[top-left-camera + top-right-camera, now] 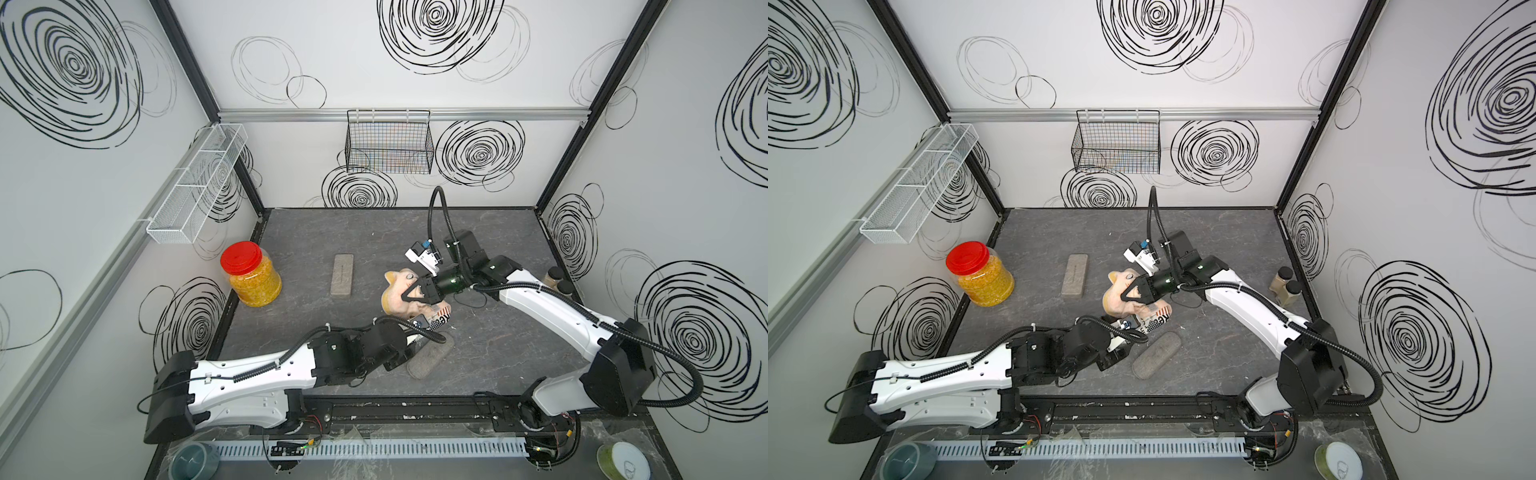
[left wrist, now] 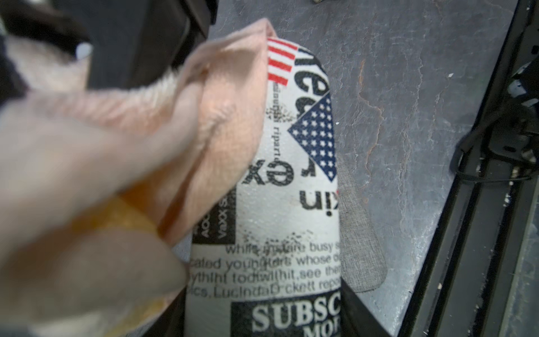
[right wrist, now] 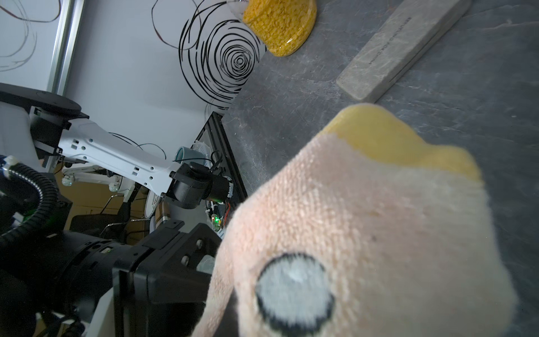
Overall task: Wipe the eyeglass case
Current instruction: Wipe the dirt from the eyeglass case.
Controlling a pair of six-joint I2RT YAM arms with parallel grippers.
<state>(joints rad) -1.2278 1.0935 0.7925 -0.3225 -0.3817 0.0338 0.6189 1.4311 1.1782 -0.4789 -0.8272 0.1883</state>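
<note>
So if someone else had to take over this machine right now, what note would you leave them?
Left gripper: shut on the printed eyeglass case, holding it near the middle of the table.
Right gripper: shut on the peach cloth, which is draped against one side of the case.
Done: case and cloth are both gripped and brought together. The pictures do not show how much has been wiped.
Left: rub the cloth along the rest of the printed surface, probably then set both down.
Note: a grey felt case and a grey flat case lie on the table, not gripped.
</note>
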